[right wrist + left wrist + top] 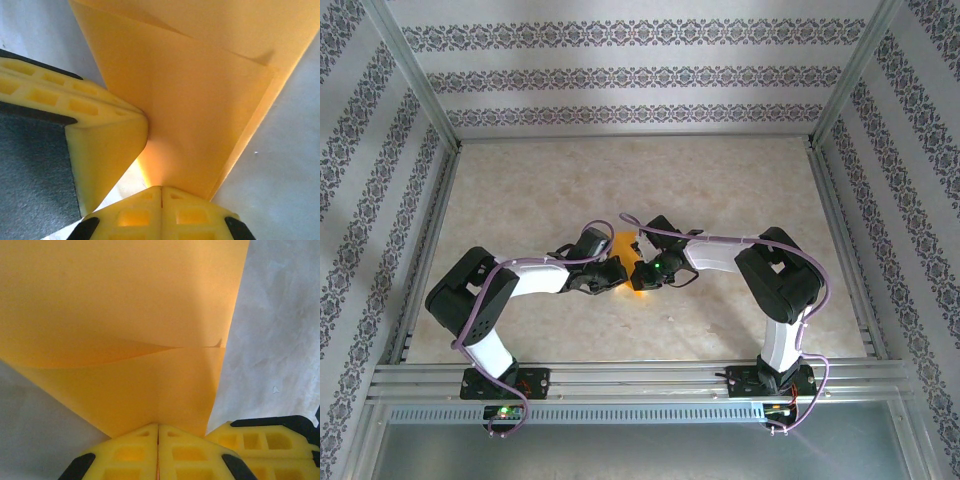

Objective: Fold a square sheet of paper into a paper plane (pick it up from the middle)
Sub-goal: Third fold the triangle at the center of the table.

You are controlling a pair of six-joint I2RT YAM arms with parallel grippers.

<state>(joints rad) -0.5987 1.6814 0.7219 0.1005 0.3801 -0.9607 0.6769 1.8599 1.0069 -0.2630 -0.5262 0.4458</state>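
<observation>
While both arms meet mid-table, the left gripper [158, 432] and right gripper [161, 192] each clench the thin, smooth orange square sheet of paper [125, 310], creased into overlapping flaps, over the mottled beige table [520, 200]

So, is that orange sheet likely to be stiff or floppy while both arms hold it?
Probably floppy: the orange sheet bows and buckles into a soft crease above the left fingers. Likely thin and light: it glows brighter by the right fingers, as if light passes through. Pulling the grips apart could tear it, since both pinch it close together.
</observation>
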